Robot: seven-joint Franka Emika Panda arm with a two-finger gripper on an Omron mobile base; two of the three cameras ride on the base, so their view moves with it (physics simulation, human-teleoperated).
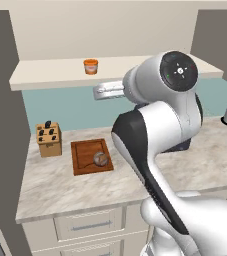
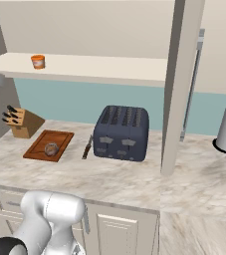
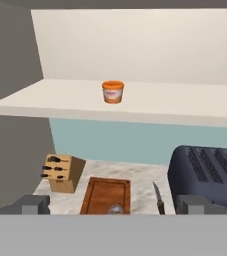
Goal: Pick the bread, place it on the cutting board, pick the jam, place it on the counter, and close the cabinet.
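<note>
Spread wide and empty, my fingers (image 3: 113, 204) are hovering: small round dark loaf (image 3: 115, 209) sitting below on the reddish wooden board (image 3: 106, 195), orange jam jar (image 3: 113, 92) waiting above ahead; reaching carelessly risks toppling it.

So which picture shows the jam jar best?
The hand view. The jam looks biggest there, facing the camera on the cabinet shelf, and you can see its paler band and label. In the left base view the jam is small, just left of the arm. In the right base view it is tiny, far off at the upper left.
</note>
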